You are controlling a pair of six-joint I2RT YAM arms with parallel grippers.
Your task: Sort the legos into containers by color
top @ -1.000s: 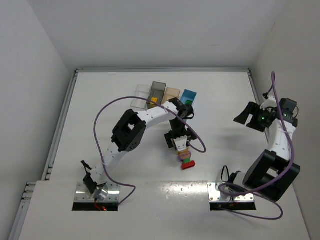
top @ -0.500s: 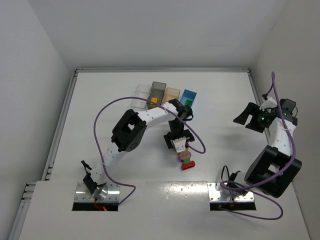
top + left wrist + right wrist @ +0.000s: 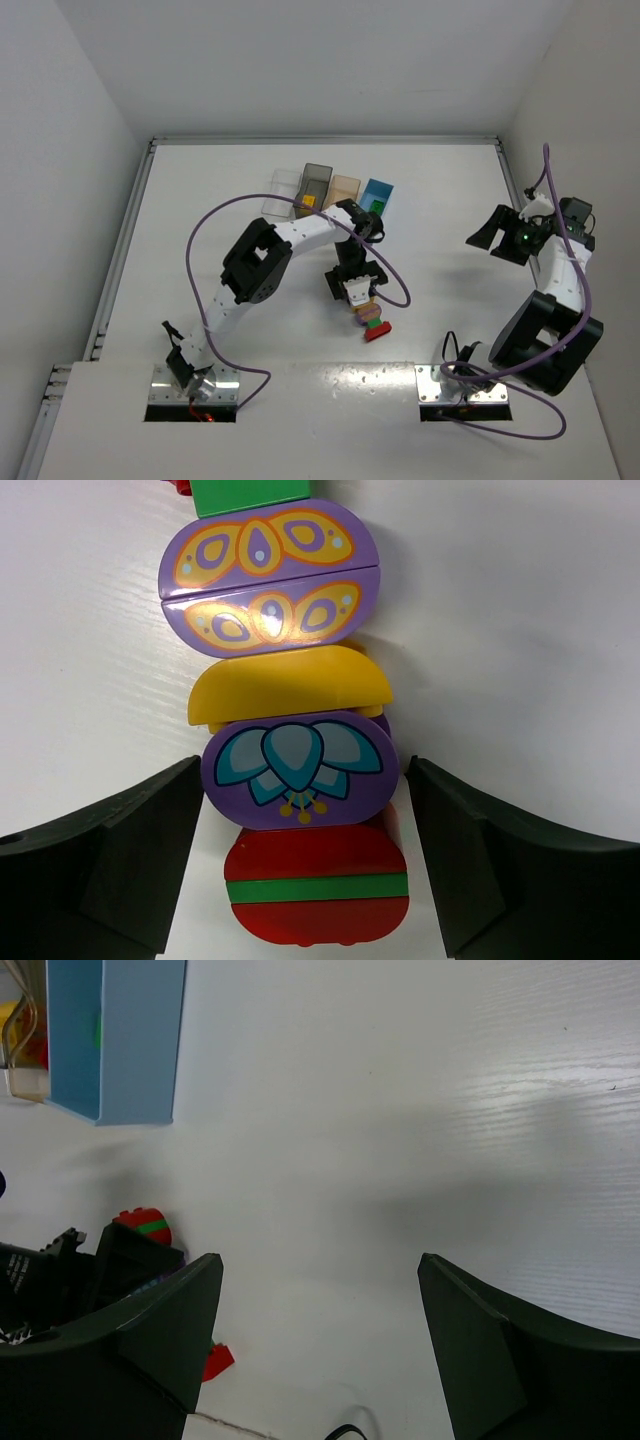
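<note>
Your left claw (image 3: 305,780) stands apart, its matte black fingers (image 3: 110,865) flanking the lego stack (image 3: 285,685) at the frame's centre. The bricks are glossy and rounded: petal-printed purple, plain yellow, flower-printed purple, green-striped red. I can't tell whether the fingers touch them. Your right claw (image 3: 320,1290) gapes over the faintly grained white worktop (image 3: 400,1110). The bins (image 3: 345,188) line up at upper centre.

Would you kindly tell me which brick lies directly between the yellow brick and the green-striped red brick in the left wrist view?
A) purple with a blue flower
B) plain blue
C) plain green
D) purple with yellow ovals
A: the purple flower brick sits between the yellow brick and the red striped brick in the row.
</note>
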